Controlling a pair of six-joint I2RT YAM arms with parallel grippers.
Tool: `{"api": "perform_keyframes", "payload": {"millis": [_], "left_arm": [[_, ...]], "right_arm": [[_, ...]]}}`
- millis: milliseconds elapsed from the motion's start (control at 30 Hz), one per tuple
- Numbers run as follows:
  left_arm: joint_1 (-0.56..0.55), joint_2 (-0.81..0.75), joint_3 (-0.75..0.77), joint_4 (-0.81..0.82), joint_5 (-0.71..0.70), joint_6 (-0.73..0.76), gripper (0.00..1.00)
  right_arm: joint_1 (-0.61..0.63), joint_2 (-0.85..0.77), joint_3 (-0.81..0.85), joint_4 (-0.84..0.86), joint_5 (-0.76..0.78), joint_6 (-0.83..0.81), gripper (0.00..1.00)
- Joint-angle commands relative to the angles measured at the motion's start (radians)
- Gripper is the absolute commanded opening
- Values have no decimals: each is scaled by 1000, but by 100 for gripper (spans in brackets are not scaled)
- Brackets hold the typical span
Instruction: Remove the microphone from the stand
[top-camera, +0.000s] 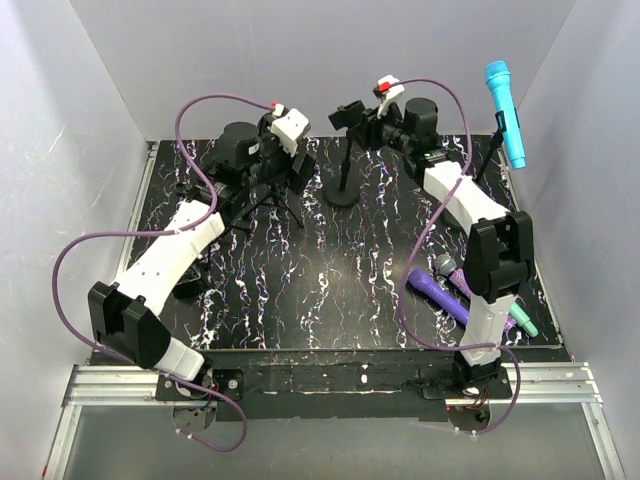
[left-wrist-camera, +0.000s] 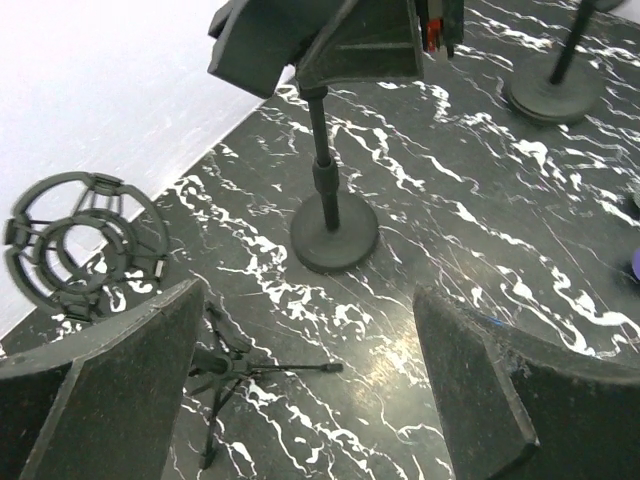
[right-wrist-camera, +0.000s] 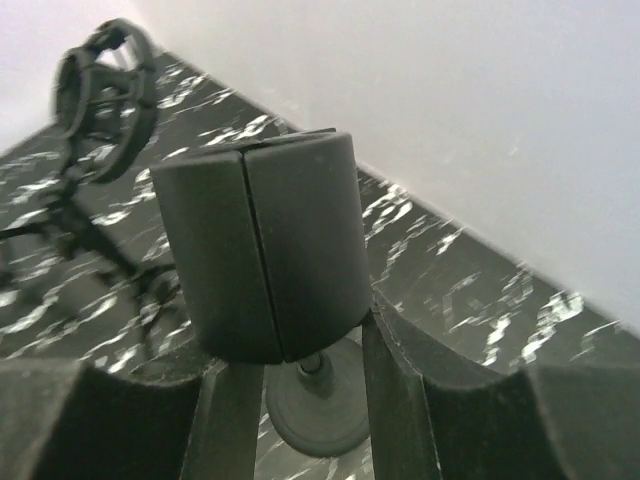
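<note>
A blue microphone (top-camera: 505, 112) stands tilted in a thin stand (top-camera: 489, 152) at the back right, clear of both grippers. My right gripper (top-camera: 352, 115) is at the top of a round-based stand (top-camera: 343, 193) at the back middle. In the right wrist view it (right-wrist-camera: 305, 335) grips that stand's black cylindrical holder (right-wrist-camera: 265, 240) from both sides, above the base (right-wrist-camera: 315, 410). My left gripper (left-wrist-camera: 310, 295) is open and empty, hovering over a small tripod (left-wrist-camera: 230, 365) at the back left (top-camera: 290, 165).
A purple microphone (top-camera: 437, 295), a grey-headed one (top-camera: 445, 265) and a green one (top-camera: 521, 323) lie by the right arm. A black shock-mount ring (left-wrist-camera: 85, 245) stands at the back left. A second round base (left-wrist-camera: 555, 90) shows beyond. White walls enclose the table.
</note>
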Motion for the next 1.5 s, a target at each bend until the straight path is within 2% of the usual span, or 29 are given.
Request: {"api": "perform_keyframes", "payload": {"millis": [0,67,200,367,500,600,733,833,1167,1233,1300,1367,1400,1433,1467], "left_arm": [[5,-101,-117,97,188,66,86],[6,-86,-142,123,254,42,86],[5,-15,-133,121,360,-32,82],[-9,73,-115,115,411,-80,78],[-58,162,-83,106,380,-45,75],[-70,238,-55,106,380,-80,72],[-73,293,-78,166,249,-123,70],[-72,322,-87,187,210,-118,68],[-75,417,-55,220,403,-118,34],[-76,428,-46,207,429,-110,21],[-78,431,-35,201,443,-110,1],[-83,420,-29,201,426,-118,0],[-92,408,-26,197,367,-115,0],[-119,387,-29,197,237,-86,0],[-177,353,-42,218,-18,-21,0]], "right_arm": [[-55,-93,-39,-110,-271,220,1],[-84,-105,-67,-117,-331,355,1],[-115,-160,-177,-67,-402,445,1],[-134,-217,-271,-9,-429,568,1],[-140,-237,-297,22,-463,619,1],[-148,-246,-318,42,-469,639,1],[-152,-242,-343,60,-476,645,1],[-155,-240,-361,76,-469,653,1],[-157,-246,-383,28,-442,650,1],[-157,-242,-381,24,-439,650,1],[-157,-236,-378,15,-434,654,1],[-155,-234,-371,-10,-401,667,1],[-155,-236,-359,-36,-367,685,1],[-154,-240,-346,-88,-315,711,1],[-152,-246,-335,-134,-272,732,1]]}}
